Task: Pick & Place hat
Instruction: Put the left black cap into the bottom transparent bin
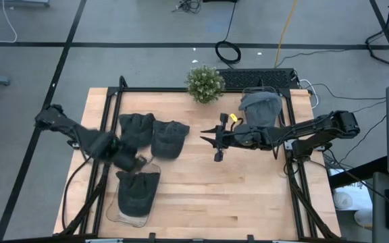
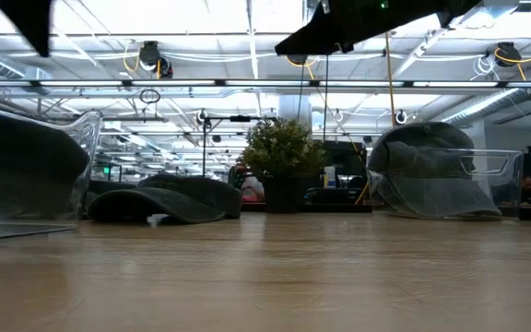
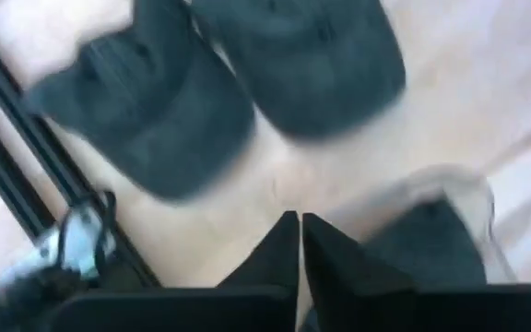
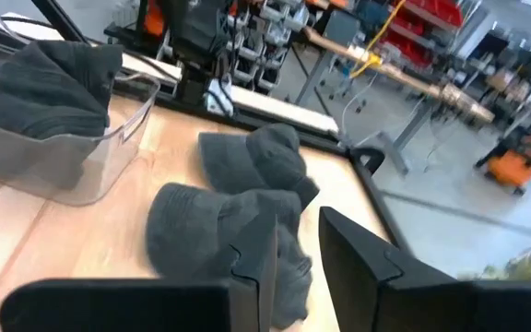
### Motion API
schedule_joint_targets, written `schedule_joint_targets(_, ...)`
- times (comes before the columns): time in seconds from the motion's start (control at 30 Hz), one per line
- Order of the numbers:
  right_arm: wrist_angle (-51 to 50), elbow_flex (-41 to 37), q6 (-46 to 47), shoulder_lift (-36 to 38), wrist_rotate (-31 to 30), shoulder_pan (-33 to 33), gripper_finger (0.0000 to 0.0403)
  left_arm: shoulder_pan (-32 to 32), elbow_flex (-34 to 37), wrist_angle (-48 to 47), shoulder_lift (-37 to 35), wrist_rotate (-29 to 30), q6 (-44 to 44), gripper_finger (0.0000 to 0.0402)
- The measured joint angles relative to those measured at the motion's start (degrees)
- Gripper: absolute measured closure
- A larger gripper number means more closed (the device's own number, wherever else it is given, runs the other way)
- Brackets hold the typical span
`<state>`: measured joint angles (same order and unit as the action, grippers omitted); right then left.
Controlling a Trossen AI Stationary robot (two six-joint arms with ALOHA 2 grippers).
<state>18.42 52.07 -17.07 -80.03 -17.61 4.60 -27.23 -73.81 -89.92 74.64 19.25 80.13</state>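
Open bench [image 1: 215, 196] runs across the centre and near edge, bare between the arms. Left side is crowded: two loose hats [image 1: 152, 135] lie touching, just beside a clear bin [image 1: 132, 199] holding another hat. The left gripper [image 1: 139, 162] hangs over the gap between hats and bin, obstructing it. Far edge is blocked by a plant [image 1: 204, 83] and a second bin [image 1: 262, 108] with a hat. The right gripper [image 1: 216, 140] reaches over mid-table, near the loose hats.
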Motion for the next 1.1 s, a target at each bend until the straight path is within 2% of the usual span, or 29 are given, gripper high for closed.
schedule_joint_targets(0.13, -4.01, 0.0, 4.94, 0.0, 0.0, 0.0, 0.0328, 12.13, 0.44, -0.24, -3.06, 0.95, -6.42, 0.033)
schedule_joint_targets(0.37, -10.71, -0.82, 10.39, 0.0, -0.13, 0.0, 0.0328, 36.35, 4.01, 0.93, -6.12, 2.42, -20.31, 0.0198)
schedule_joint_targets(0.53, -5.83, -2.78, 10.39, 0.0, -0.31, 0.0, 0.0328, 50.21, 6.64, 13.11, -5.61, -10.52, -33.08, 0.0144)
schedule_joint_targets(0.6, -5.4, -3.18, 10.36, 0.0, -0.23, -0.01, 0.0328, 53.58, 8.59, 19.43, -4.43, -14.93, -36.35, 0.0133)
schedule_joint_targets(0.67, -5.53, -3.43, 10.13, 0.0, -0.2, 0.0, 0.0328, 56.43, 10.02, 22.5, -2.7, -16.52, -39.18, 0.0128)
schedule_joint_targets(0.9, -5.34, -3.61, 9.74, 0.0, -0.1, -0.01, 0.0328, 66.86, 15.02, 21.2, 2.8, -16.66, -41.5, 0.0135)
schedule_joint_targets(1.0, -5.39, -3.61, 9.72, 0.0, -0.09, 0.0, 0.0328, 69.77, 17.52, 21.27, 3.94, -16.72, -41.76, 0.0144)
schedule_joint_targets(1.1, -5.39, -3.61, 9.23, 0.0, -0.09, -0.02, 0.0328, 71.49, 19.8, 22.79, 4.7, -19.15, -42.13, 0.0152)
